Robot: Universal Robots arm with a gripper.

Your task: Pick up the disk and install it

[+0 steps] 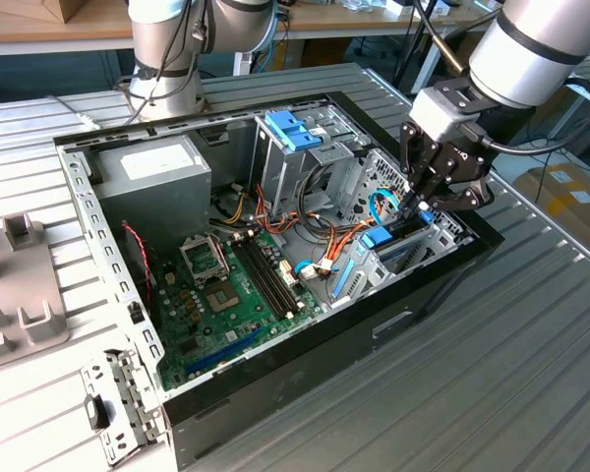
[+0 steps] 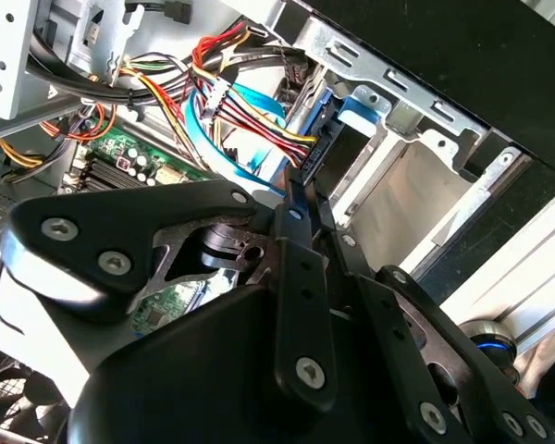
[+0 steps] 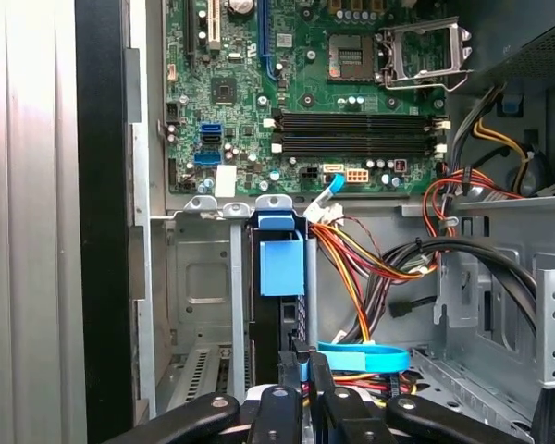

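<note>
The disk (image 1: pixel 378 239) stands on edge in the drive bay at the open computer case's corner on the exterior view's right, its blue carrier tab facing up. In the first wrist view the disk (image 3: pixel 281 264) sits in a narrow slot between grey metal bay walls. My gripper (image 1: pixel 418 208) hangs over the bay's outer end. Its black fingers (image 3: pixel 296 365) are drawn close together with a strip of the blue carrier pinched between them. In the second wrist view the gripper (image 2: pixel 307 190) meets the carrier's blue edge (image 2: pixel 322 139).
Bundled red, yellow and orange cables (image 1: pixel 315 236) and a flat blue cable (image 3: pixel 365 356) run close beside the bay. The motherboard (image 1: pixel 231 295) lies on the case floor, with a grey power supply (image 1: pixel 157 172) and a pale blue latch (image 1: pixel 293 130) behind. A grey plastic fixture (image 1: pixel 20 295) lies outside.
</note>
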